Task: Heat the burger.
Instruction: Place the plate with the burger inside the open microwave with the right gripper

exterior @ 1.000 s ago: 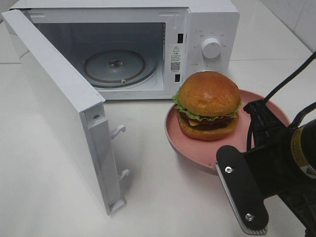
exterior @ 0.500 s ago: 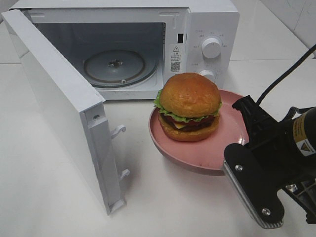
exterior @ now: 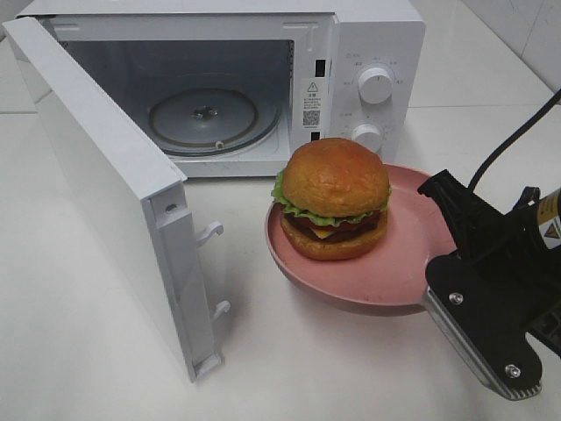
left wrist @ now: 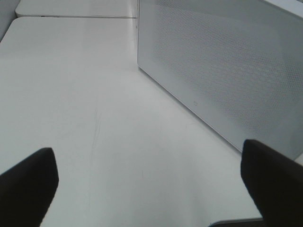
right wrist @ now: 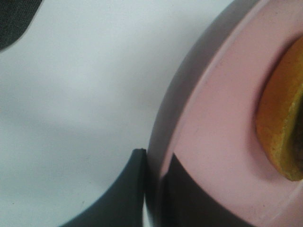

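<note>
The burger (exterior: 333, 197), with a golden-brown bun, lettuce, tomato and cheese, sits on a round pink plate (exterior: 390, 267) in front of the open microwave (exterior: 377, 53). My right gripper (exterior: 436, 279) is shut on the plate's near right rim and seems to hold it just off the table. In the right wrist view my gripper (right wrist: 154, 187) pinches the pink rim (right wrist: 222, 118), with the bun's edge (right wrist: 284, 127) beside it. My left gripper (left wrist: 151, 189) is open and empty over bare table beside the microwave door (left wrist: 227, 66). It is out of the high view.
The microwave door (exterior: 105, 184) stands wide open to the left, its latch hooks (exterior: 210, 235) pointing toward the plate. The glass turntable (exterior: 203, 118) inside is bare. Two knobs (exterior: 375, 85) sit on the right panel. White table lies all around.
The plate with the burger has moved left, closer to the microwave's opening, carried by my right gripper. The gripper's body has swung right in view.
</note>
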